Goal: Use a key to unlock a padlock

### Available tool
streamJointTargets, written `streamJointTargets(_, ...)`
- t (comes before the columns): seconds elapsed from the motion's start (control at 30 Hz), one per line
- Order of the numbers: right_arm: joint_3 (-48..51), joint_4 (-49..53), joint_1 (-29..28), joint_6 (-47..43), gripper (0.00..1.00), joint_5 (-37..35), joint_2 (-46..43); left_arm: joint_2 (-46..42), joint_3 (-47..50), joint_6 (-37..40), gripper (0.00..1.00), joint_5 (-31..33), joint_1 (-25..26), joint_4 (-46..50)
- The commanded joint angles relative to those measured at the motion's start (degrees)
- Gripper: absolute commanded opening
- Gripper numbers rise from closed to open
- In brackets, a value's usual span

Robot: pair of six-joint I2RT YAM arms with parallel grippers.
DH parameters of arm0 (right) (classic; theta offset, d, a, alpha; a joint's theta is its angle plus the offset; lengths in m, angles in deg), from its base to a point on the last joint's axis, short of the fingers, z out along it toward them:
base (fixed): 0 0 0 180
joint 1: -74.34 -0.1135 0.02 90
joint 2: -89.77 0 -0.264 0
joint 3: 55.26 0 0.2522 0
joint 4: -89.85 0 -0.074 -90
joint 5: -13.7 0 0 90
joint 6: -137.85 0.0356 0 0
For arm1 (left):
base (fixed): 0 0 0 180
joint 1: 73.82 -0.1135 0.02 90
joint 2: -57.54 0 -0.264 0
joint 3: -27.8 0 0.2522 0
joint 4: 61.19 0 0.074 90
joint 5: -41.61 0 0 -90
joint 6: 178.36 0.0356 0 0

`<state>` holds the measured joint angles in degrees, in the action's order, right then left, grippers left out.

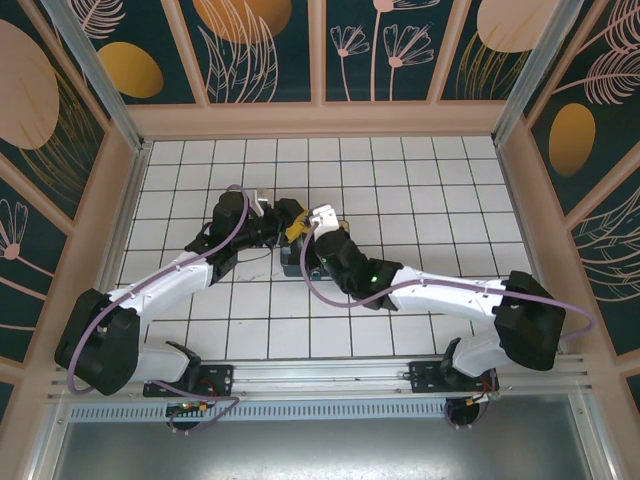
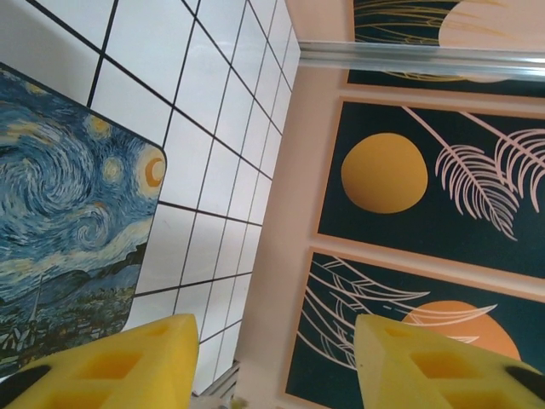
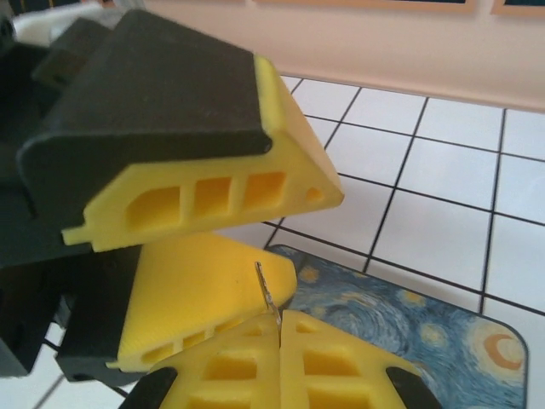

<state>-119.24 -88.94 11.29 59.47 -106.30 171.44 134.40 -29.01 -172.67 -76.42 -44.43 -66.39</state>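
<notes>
Scene: A white tiled counter (image 1: 420,190) is seen from above, and it is walled in by dark panels (image 1: 265,50) painted with orange discs and pale leaves.

Arms: The left arm (image 1: 170,285) and the right arm (image 1: 440,295) are stretched inward from the near edge. Their ends are set close together near the middle of the counter.

Box: A flat box (image 3: 426,341) printed with a swirling blue starry night is laid on the tiles below both tools. One rounded corner is shown against the white tiles.

Right tool: The right tool (image 3: 281,319) is seen from its own camera, and its two yellow fingers are pressed tight together. It is clamped on the key.

Key: The key (image 3: 266,290) is a thin sliver of silvery-grey metal pinched between the right tool's fingertips. It is stood almost upright out of them, tilted slightly left, and held above the box. It is placed just beside the lower finger of the other tool. Whether the two are touching cannot be told.

Left tool: The left tool (image 2: 272,341) is held moderately wide, with a clear gap between its yellow fingers. Tiles and the wall are seen through that gap, and nothing is gripped there. It is positioned just beside the right tool, over the edge of the box.
</notes>
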Motion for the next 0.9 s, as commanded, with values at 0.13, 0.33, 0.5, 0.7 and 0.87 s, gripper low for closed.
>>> streamJointTargets(0.13, -1.6, -1.4, -1.0, -4.3, 0.00, -5.9, 0.5, -1.3, 0.2, -1.1, 0.45, 0.5, 0.3, 2.4)
streamJointTargets(0.33, -0.8, -2.7, -1.8, -5.0, 0.00, -4.6, -0.8, 0.0, 0.0, -1.0, 0.45, 0.8, 0.3, 2.2)
streamJointTargets(0.5, 0.2, -3.9, -1.9, -5.4, 0.00, -3.2, -1.9, 0.8, -0.8, -1.1, 0.44, 1.0, 0.3, 2.0)
streamJointTargets(0.7, 0.4, -4.0, -2.1, -5.3, 0.00, -2.5, -2.1, 1.3, -1.3, -0.9, 0.36, 1.1, 0.2, 1.9)
streamJointTargets(0.87, 0.5, -4.1, -2.2, -5.0, 0.00, -2.0, -2.0, 1.6, -1.3, -1.1, 0.29, 1.1, 0.2, 1.5)
